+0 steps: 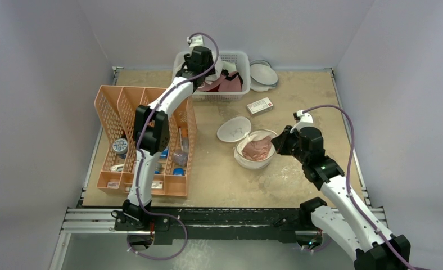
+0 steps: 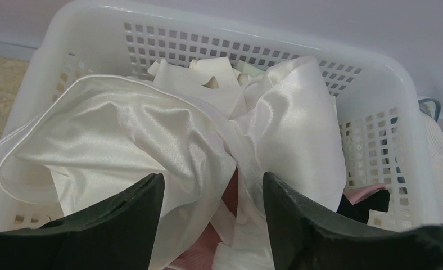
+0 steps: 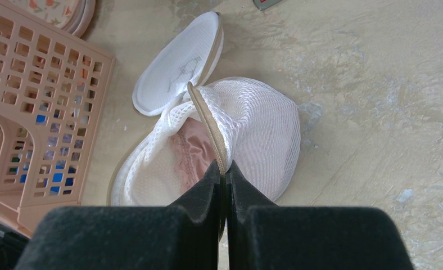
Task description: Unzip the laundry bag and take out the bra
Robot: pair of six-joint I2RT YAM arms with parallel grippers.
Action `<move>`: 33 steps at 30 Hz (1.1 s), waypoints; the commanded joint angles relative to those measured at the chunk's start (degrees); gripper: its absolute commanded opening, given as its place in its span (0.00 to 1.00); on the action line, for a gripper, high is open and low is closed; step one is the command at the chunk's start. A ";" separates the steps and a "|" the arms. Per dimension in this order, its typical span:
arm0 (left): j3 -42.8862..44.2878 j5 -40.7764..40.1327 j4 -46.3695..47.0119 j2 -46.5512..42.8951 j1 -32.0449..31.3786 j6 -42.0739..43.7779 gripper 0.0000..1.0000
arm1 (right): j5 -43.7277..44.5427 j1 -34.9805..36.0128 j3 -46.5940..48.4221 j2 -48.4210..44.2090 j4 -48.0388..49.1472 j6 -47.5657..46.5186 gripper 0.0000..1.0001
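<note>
The white mesh laundry bag [image 1: 252, 160] lies open at mid-table, its flat lid [image 1: 234, 129] flipped back. It also shows in the right wrist view [image 3: 258, 129], with the lid [image 3: 177, 64] bearing a small dark mark. The pale pink bra [image 1: 257, 148] sits inside the bag; in the right wrist view only part of the bra [image 3: 192, 153] shows behind the rim. My right gripper [image 3: 223, 166] is shut on the bag's beige zip rim [image 3: 208, 121]. My left gripper [image 2: 213, 197] is open over white satin cloth [image 2: 123, 135] in the white basket [image 2: 371, 84] at the back.
An orange divided organiser [image 1: 143, 140] with small items stands at the left. The white basket [image 1: 239, 59] holds white and rose-mauve garments. White blue-rimmed mesh laundry bags sit beside it. A small red-and-white box [image 1: 260, 106] lies behind the bag.
</note>
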 commanded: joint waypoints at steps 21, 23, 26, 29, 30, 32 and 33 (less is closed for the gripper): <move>6.34 19.54 2.42 -21.56 -2.92 1.26 0.81 | 0.57 -0.08 0.39 -0.28 3.11 -0.93 0.05; 4.49 19.20 2.40 -24.77 -4.59 2.66 0.81 | 0.73 -0.08 0.36 -0.15 3.05 -0.92 0.05; -1.04 17.28 2.40 -30.64 -8.40 5.98 0.82 | 0.75 -0.08 0.45 -0.07 3.14 -0.96 0.05; -9.62 15.06 3.56 -37.18 -12.32 7.61 0.83 | 0.83 -0.08 0.45 -0.02 3.14 -1.00 0.06; -12.48 14.97 4.18 -39.13 -13.18 7.61 0.83 | 0.84 -0.08 0.45 -0.01 3.21 -1.01 0.07; -16.77 15.08 3.70 -42.20 -14.11 6.48 0.83 | 0.80 -0.10 0.56 0.17 3.18 -1.04 0.11; -18.66 15.10 3.25 -43.56 -14.30 5.92 0.83 | 0.76 -0.08 0.60 0.28 3.16 -1.01 0.12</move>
